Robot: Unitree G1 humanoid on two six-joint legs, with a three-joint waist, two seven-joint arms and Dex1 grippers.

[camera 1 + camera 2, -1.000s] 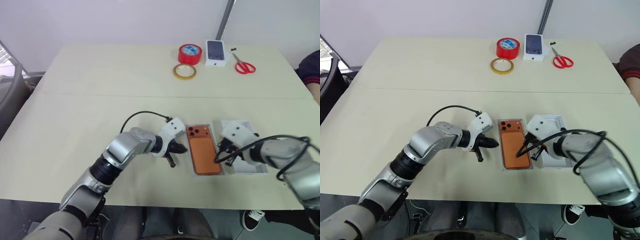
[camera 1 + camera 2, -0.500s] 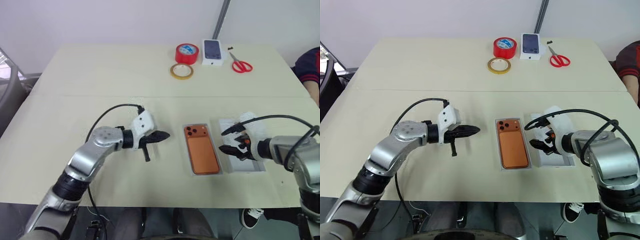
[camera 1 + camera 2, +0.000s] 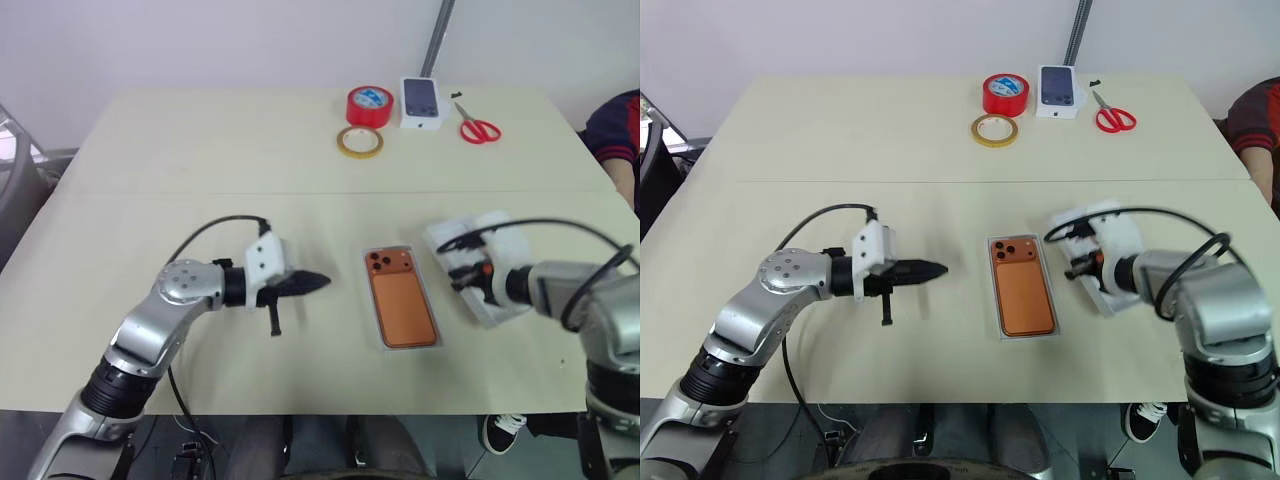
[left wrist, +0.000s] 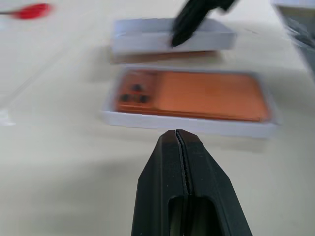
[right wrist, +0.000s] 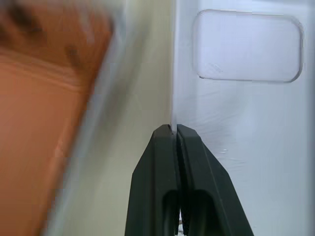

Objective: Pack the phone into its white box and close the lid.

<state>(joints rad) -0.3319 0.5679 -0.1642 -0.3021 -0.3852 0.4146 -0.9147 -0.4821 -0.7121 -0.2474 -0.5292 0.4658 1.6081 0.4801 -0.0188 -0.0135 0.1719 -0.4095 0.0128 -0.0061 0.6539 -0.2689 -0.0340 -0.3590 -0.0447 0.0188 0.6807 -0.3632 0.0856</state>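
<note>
Phone (image 3: 402,302) lies in white box (image 3: 426,300) mid-tabletop (image 3: 150,170). Left gripper (image 3: 318,281) at box's 9 o'clock — jaws together, empty. Right gripper (image 5: 173,130) at 3 o'clock — jaws clamped on lid (image 3: 495,300) edge.

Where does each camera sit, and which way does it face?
Head eye views: look forward and down over the beige table; both arms show, with left gripper and right gripper.
Left wrist view: looks along its shut fingers at the copper-orange phone in the shallow white box.
Right wrist view: shut fingers pinch the white lid's edge.
Shared: the phone.
</note>
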